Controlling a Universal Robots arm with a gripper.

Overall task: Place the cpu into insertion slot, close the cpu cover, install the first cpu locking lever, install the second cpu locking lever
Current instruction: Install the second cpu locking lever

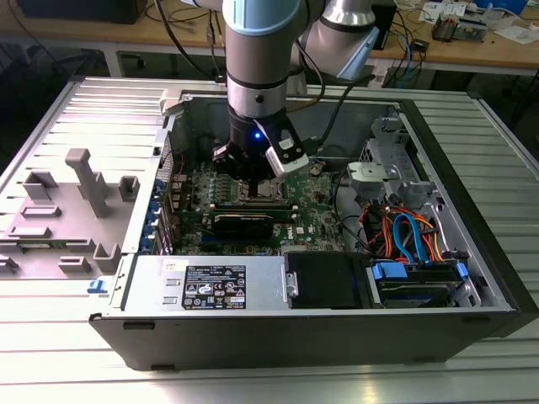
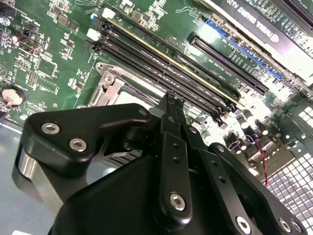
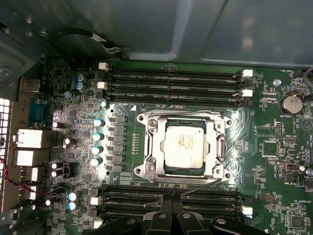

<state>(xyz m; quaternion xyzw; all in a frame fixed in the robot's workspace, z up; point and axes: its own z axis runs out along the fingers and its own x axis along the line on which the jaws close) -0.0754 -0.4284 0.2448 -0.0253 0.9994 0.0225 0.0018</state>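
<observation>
The small square silvery-topped cpu (image 3: pixel 184 147) already sat in the silver-rimmed insertion slot (image 3: pixel 146 169) with the thin metal cpu cover (image 3: pixel 155 145) shut over it, while the black pincer (image 3: pixel 170 198), clenched and empty, hung just beside the slot, a thin lever by its tips apparently unlatched.

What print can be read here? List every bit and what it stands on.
White label on the silvery metal box: too small to read.
Silvery-grey square cpu: faint marks, unreadable.
Green circuit board: white lettering, 'BATTERY' by the coin cell, the rest too small.
Graphics card: 'NVIDIA QUADRO'.
</observation>
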